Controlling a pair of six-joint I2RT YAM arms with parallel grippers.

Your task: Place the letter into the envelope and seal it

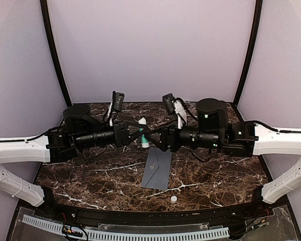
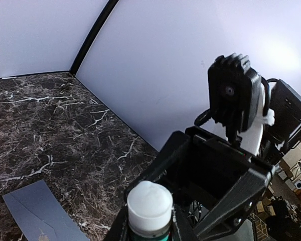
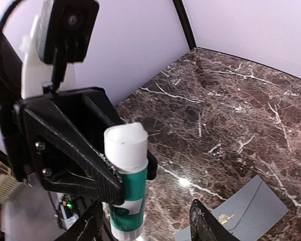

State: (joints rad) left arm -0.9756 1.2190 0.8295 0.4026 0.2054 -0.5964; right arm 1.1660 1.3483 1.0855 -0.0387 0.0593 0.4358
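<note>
Right wrist view: your right gripper (image 3: 146, 227) is released, jaws spread either side of the glue stick (image 3: 125, 150). The left gripper (image 3: 133, 173) clamps the stick, probably readying it for sealing. Both arms reach level toward mid-frame above the envelope (image 3: 246, 211). The letter shows nowhere.
</note>
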